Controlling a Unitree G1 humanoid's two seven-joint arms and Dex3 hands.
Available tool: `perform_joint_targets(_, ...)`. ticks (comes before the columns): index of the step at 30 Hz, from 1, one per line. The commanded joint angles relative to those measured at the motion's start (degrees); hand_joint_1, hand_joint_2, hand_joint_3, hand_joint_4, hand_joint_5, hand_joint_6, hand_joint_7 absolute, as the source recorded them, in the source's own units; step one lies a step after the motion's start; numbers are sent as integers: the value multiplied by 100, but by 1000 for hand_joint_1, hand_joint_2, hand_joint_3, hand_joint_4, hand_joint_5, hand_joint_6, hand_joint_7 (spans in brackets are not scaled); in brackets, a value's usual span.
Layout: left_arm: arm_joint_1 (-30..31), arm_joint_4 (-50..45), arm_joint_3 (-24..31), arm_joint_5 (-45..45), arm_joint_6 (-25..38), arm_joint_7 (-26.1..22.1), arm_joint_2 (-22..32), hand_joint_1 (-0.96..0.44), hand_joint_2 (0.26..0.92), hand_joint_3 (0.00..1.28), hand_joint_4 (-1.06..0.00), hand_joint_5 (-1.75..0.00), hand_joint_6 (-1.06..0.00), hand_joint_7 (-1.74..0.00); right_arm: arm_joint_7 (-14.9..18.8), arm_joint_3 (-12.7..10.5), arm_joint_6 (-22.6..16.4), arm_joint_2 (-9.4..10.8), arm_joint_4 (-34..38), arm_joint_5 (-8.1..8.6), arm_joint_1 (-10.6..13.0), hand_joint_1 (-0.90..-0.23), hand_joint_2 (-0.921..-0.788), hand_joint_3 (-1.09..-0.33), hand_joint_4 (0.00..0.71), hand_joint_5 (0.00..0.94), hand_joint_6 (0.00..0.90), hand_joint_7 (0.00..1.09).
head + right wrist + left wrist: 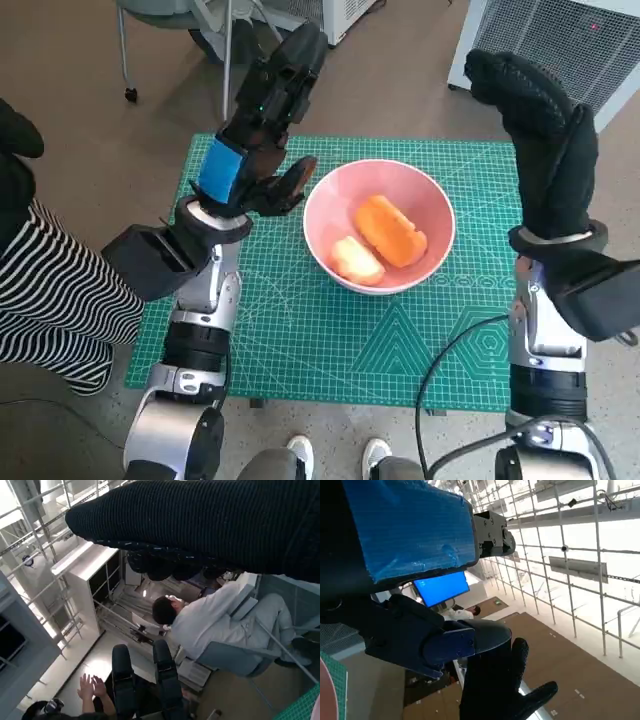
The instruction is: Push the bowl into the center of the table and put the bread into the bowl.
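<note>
The bowl (322, 235) looks smooth and faintly glossy, the bread (392, 231) soft and matt. A matt, line-printed mat (330, 340) covers the table. The right hand (545, 140) wears knitted cloth.

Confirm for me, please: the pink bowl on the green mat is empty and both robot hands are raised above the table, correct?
Not quite: the head view shows the pink bowl holding two pieces of bread. The rest stands: it sits on the green mat, with the left robot hand and right robot hand raised.

Brown floor (90, 110), white metal-grid walls (580, 555)
</note>
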Motion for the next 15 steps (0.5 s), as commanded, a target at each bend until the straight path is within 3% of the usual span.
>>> perform_joint_targets(1, 49, 23, -35, 13, -37, 15, -8, -659, 921, 597, -8, -4, 1, -320, 35, 13, -26, 11, 131, -42, 138, -742, -921, -707, 157, 0, -1, 504)
perform_joint_targets(15, 34, 108, -28, -148, 79, -119, -24, -654, 921, 577, -8, -4, 1, -319, 81, 18, -203, 6, 346, -14, 126, -741, -921, -707, 155, 0, -1, 496)
